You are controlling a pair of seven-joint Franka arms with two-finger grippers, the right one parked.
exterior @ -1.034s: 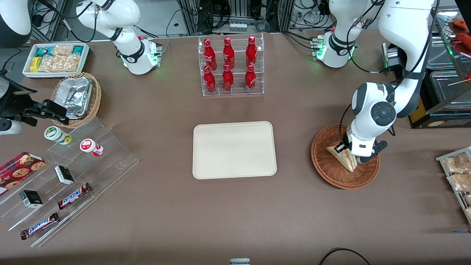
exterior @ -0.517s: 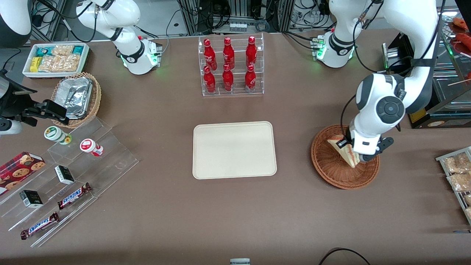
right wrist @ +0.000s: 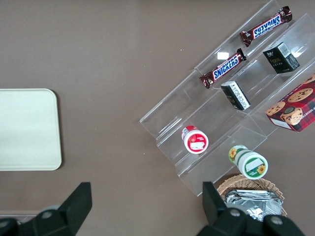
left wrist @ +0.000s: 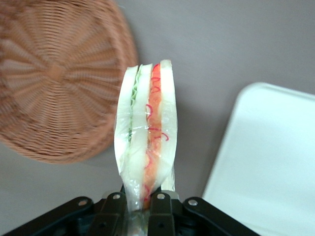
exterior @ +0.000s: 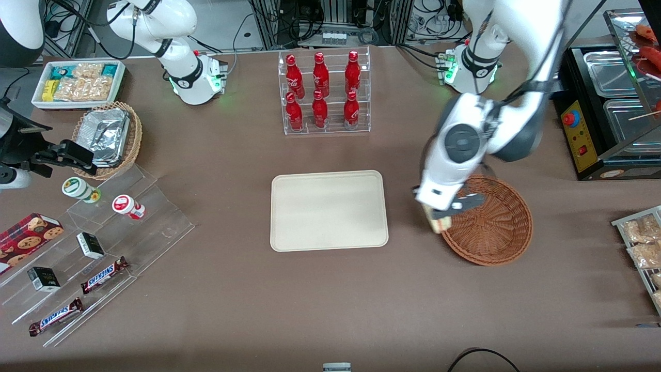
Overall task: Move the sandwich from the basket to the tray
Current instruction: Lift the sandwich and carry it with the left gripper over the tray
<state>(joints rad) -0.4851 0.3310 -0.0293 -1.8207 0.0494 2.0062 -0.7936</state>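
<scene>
My left gripper [exterior: 439, 217] is shut on the sandwich [exterior: 438, 223], a wrapped pale wedge with orange and green filling, and holds it in the air over the table between the reddish-brown wicker basket [exterior: 496, 227] and the cream tray [exterior: 329, 210]. In the left wrist view the sandwich [left wrist: 146, 137] stands out from between the fingers [left wrist: 139, 209], with the basket [left wrist: 54, 83] and a corner of the tray [left wrist: 266, 157] below it. The basket holds nothing.
A clear rack of red bottles [exterior: 323, 93] stands farther from the front camera than the tray. A black appliance [exterior: 599, 108] and snack packets [exterior: 640, 243] lie toward the working arm's end. Clear stepped shelves with snacks [exterior: 98, 243] lie toward the parked arm's end.
My gripper lifted the sandwich out of the basket and carried it sideways toward the tray, past the basket's rim. The basket is now bare.
</scene>
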